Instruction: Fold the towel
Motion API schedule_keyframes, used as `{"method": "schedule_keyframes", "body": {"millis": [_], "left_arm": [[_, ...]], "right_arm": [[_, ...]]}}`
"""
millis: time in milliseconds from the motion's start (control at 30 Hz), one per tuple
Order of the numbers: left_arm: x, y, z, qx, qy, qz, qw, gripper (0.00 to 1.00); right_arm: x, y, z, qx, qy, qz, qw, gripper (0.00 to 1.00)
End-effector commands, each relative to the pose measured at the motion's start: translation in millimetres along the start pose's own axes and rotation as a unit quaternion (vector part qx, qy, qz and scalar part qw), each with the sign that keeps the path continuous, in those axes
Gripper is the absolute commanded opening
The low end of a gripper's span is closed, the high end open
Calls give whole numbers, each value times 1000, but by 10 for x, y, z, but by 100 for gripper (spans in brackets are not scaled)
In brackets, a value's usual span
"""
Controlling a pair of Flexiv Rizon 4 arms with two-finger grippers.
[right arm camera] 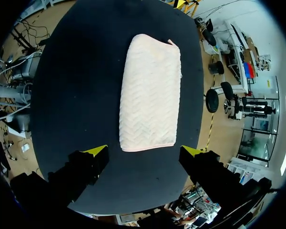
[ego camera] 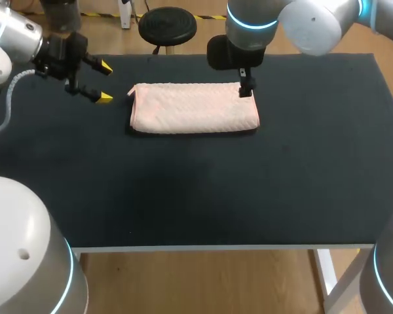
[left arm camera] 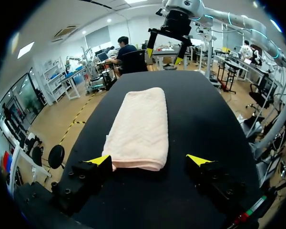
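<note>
A pale pink towel (ego camera: 193, 108) lies folded into a long flat strip on the black table, near its far edge. My left gripper (ego camera: 103, 82) hovers open just off the towel's left end; in the left wrist view the towel (left arm camera: 140, 126) stretches away ahead of the gripper (left arm camera: 150, 161), its near end between the spread yellow tips without touching them. My right gripper (ego camera: 245, 85) hangs open above the towel's right end. From the right wrist, the towel (right arm camera: 150, 93) is below and ahead of the gripper (right arm camera: 144, 151), and nothing is held. The right gripper (left arm camera: 166, 50) also shows beyond the towel's far end.
The black tabletop (ego camera: 249, 183) reaches well forward of the towel to its front edge (ego camera: 216, 247). The towel's back side lies close to the table's far edge (ego camera: 183, 57). Both arms reach to the far side.
</note>
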State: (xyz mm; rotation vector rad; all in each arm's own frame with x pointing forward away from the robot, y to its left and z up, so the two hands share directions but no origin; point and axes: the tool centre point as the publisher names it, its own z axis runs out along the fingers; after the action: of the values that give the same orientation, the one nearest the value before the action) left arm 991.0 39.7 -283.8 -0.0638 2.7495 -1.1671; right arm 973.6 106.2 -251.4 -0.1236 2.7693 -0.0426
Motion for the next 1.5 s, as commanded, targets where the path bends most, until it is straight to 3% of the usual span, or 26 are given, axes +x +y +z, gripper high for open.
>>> {"method": "schedule_keyframes", "body": {"millis": [33, 267, 333, 400, 500, 600, 833, 1167, 1267, 1300, 1367, 1400, 1433, 1500], "left_arm": [[1, 7, -6, 1, 0, 1, 1000, 100], [1, 7, -6, 1, 0, 1, 1000, 100], [1, 7, -6, 1, 0, 1, 1000, 100], [1, 7, -6, 1, 0, 1, 1000, 100], [1, 7, -6, 1, 0, 1, 1000, 100], [1, 7, -6, 1, 0, 1, 1000, 100], [1, 7, -6, 1, 0, 1, 1000, 100], [1, 7, -6, 1, 0, 1, 1000, 100], [1, 7, -6, 1, 0, 1, 1000, 100], [1, 7, -6, 1, 0, 1, 1000, 100], [1, 7, -6, 1, 0, 1, 1000, 100], [1, 7, -6, 1, 0, 1, 1000, 100], [1, 7, -6, 1, 0, 1, 1000, 100], [1, 7, -6, 1, 0, 1, 1000, 100]], "right_arm": [[-2, -11, -4, 0, 1, -1, 1000, 100], [-2, -11, -4, 0, 1, -1, 1000, 100], [16, -72, 96, -63, 7, 75, 995, 100], [77, -105, 155, -110, 5, 134, 985, 100], [142, -114, 168, -177, 20, 229, 957, 100], [196, -127, 174, -200, 10, 300, 933, 100], [142, -242, 114, -248, 7, 487, 838, 100], [105, -354, 108, -233, 28, 630, 741, 100], [162, -394, 173, -225, 55, 683, 693, 100], [178, -420, 200, -223, 71, 711, 663, 100], [213, -462, 265, -224, 87, 743, 625, 100], [224, -487, 298, -225, 104, 761, 599, 100], [243, -495, 328, -226, 108, 764, 595, 100], [274, -517, 400, -223, 117, 784, 568, 100]]}}
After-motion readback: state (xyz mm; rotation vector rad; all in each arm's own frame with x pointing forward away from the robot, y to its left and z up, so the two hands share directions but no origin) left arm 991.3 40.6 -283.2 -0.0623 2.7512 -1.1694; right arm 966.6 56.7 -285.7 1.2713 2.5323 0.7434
